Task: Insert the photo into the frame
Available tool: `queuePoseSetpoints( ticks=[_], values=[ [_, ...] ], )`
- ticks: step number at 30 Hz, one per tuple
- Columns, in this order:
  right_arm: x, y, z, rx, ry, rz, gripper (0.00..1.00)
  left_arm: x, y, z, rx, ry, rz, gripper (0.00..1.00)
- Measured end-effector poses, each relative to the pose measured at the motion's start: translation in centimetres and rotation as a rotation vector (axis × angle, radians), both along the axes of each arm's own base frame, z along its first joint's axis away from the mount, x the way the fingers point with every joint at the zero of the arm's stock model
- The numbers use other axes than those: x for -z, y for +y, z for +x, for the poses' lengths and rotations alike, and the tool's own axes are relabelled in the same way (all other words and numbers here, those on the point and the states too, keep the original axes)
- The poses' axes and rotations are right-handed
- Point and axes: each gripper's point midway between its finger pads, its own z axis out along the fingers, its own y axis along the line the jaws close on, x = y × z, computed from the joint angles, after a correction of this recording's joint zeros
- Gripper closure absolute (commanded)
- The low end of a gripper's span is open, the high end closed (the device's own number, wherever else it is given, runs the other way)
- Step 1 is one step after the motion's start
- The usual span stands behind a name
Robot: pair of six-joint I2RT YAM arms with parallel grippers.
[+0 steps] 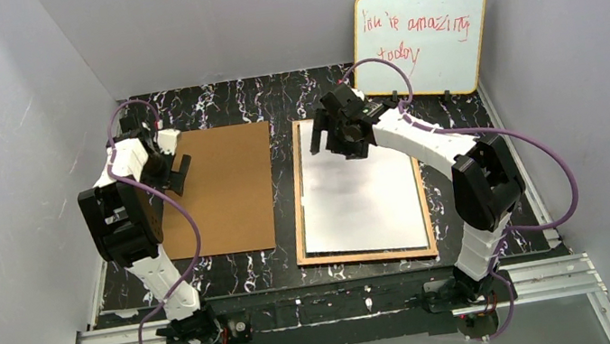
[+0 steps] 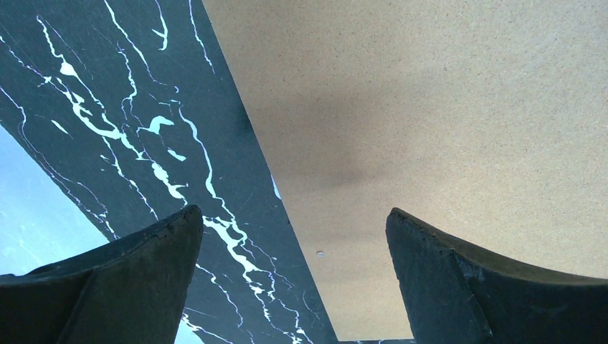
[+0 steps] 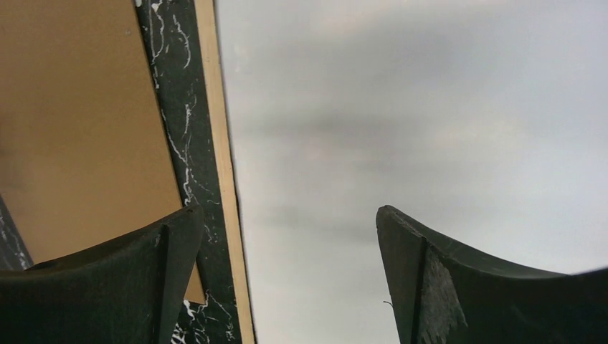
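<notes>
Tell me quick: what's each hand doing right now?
Left hand: open, empty, above the edge of the backing panel.
Right hand: open, empty, above the photo lying white side up in the frame.

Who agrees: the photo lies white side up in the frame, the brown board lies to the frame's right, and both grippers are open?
The brown board lies to the left of the frame, not its right, as the top view shows. The photo does lie white side up in the frame, and the left gripper and right gripper are open.
</notes>
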Motion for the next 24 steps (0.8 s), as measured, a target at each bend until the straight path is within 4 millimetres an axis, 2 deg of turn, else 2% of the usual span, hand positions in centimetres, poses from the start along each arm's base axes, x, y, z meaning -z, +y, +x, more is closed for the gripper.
queuePoseSetpoints(
  ticks=[13,18,21,24],
  values=[
    [-0.4,3.2,0.4,-0.06,-0.024,0.179,0.01,-0.2,1.0,0.0,-0.02,-0.001,0.046,0.02],
    [-0.9,5.1,0.1,-0.081,-0.011,0.354,0.01,-1.1,3.0,1.5,-0.07,-0.031,0.072,0.03],
    [-1.2,6.9,0.5,-0.093,-0.007,0.376,0.01,-1.3,4.8,2.2,-0.116,-0.049,0.095,0.05],
    [-1.8,11.1,1.0,-0.137,-0.035,0.383,0.02,-0.8,6.3,2.2,-0.159,-0.046,0.118,0.06]
  ],
)
